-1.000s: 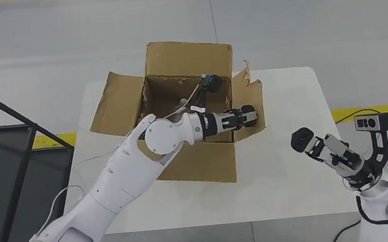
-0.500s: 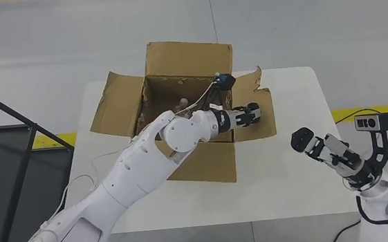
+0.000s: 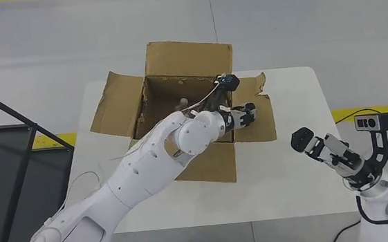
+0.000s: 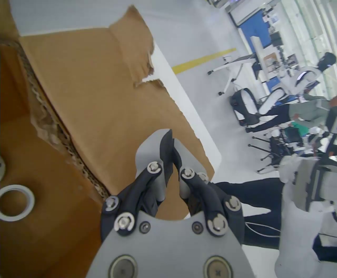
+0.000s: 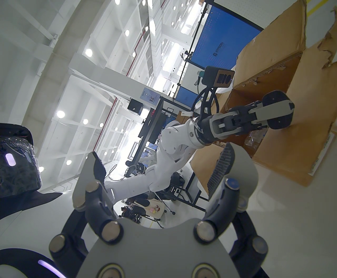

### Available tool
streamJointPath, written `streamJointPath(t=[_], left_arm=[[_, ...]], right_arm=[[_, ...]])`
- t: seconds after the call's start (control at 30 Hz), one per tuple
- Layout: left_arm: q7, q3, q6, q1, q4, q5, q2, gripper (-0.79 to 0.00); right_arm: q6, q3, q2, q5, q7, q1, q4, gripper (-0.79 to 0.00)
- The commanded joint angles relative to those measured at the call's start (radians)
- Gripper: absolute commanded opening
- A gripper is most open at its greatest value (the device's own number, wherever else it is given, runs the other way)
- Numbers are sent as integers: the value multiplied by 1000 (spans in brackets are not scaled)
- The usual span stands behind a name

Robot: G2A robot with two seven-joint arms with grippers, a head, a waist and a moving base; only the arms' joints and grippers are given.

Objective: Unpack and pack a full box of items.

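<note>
An open cardboard box (image 3: 182, 66) stands on the white table (image 3: 289, 182). Its right flap (image 3: 260, 122) lies folded outward, almost flat, with a torn edge (image 4: 142, 68). My left gripper (image 3: 249, 110) hovers just over this flap beside the box's right wall, shut with nothing between its pads (image 4: 168, 150). A white tape roll (image 4: 15, 201) lies on the box floor. My right gripper (image 3: 300, 139) hangs open and empty (image 5: 162, 160) over the table's right side, apart from the box. It faces the left gripper (image 5: 276, 113).
The other flaps (image 3: 113, 104) stand spread outward at the back and left. A small pale item (image 3: 184, 101) lies inside the box. A black metal frame (image 3: 5, 179) stands left of the table. Bare tabletop lies in front and to the right.
The left gripper has moved down and the box's right flap has gone from standing up to lying out nearly flat. The right arm has not moved.
</note>
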Motion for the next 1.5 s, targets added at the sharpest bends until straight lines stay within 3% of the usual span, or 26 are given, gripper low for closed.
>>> streamJointPath(t=[0.0,0.4,0.97,1.2,1.47], left_arm=[[0,27,59,-17,-2,90,-8,-785],[-78,78,179,-50,11,236,-50,-785],[-124,64,188,-42,43,291,-93,-785],[-111,-27,144,-9,-11,242,-86,-785],[-165,-226,101,87,-184,235,-34,-785]], right_arm=[[0,0,0,0,0,0,0,0],[0,0,0,0,0,0,0,0],[0,0,0,0,0,0,0,0],[0,0,0,0,0,0,0,0],[0,0,0,0,0,0,0,0]])
